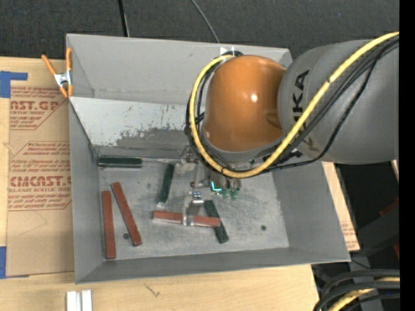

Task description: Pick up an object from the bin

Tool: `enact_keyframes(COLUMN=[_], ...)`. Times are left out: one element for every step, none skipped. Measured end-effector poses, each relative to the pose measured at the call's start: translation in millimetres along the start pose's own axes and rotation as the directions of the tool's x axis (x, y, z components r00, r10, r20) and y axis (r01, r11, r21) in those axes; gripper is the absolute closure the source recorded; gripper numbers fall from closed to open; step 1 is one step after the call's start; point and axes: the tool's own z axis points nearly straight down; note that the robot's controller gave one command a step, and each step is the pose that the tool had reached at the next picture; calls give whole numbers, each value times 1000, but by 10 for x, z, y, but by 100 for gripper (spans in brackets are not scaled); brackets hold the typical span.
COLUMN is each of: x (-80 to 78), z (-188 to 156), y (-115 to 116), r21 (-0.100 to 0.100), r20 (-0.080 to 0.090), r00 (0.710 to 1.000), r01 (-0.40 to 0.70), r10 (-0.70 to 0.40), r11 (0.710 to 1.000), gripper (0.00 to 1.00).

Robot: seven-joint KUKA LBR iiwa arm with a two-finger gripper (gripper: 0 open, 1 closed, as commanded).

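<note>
My gripper (194, 205) hangs under the orange wrist cover, low over the middle of the bin floor. Right below its tip lies a flat red-brown stick (170, 217), set roughly crosswise, and the metal tip covers the stick's middle. A dark green stick (218, 224) lies slanted just right of the tip, its upper end under the gripper. Another dark green stick (166, 181) lies tilted a little to the upper left.
Two more red-brown sticks (107, 225) (126, 214) lie side by side near the bin's left wall. A dark green stick (119, 162) rests along the foot of the back slope. The arm and its orange cover hide the bin's upper right.
</note>
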Motion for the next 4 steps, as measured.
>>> enact_keyframes(x=[-17,-78,-369,-369], z=[-40,449,1420,1420], y=[-7,-154,-103,-102], r21=[-1,-1,-4,-4], r20=[8,14,37,37], r00=[1000,998,999,999], r01=[-1,68,19,19], r10=[1,-68,-19,-19], r11=[1000,998,1000,1000], gripper=[0,0,100,100])
